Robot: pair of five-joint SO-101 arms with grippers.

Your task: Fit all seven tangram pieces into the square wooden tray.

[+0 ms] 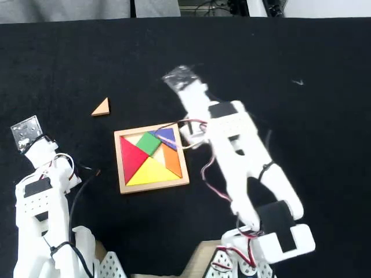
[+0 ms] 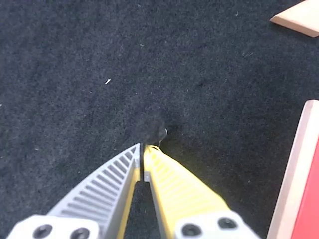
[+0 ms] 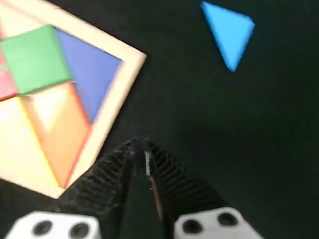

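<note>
The square wooden tray [image 1: 153,186] lies mid-table holding red [image 1: 132,157], yellow [image 1: 152,172], green [image 1: 149,143], violet-blue [image 1: 167,136] and orange [image 1: 171,160] pieces, with bare wood showing between some. A pale wooden triangle [image 1: 102,108] lies on the cloth beyond the tray's left corner. A light blue triangle [image 3: 229,30] lies on the cloth past the tray's corner [image 3: 130,69]. My right gripper [image 3: 140,144] is shut and empty, just outside the tray's edge beside the orange piece. My left gripper [image 2: 142,148] is shut and empty over bare cloth, left of the tray rim [image 2: 299,164].
Black cloth covers the table. The right arm [image 1: 232,130] hangs over the tray's right side with loose wires [image 1: 206,174]. The left arm [image 1: 40,191] stands at the front left with a cable [image 1: 87,176]. The pale wooden triangle [image 2: 299,17] lies ahead of the left gripper.
</note>
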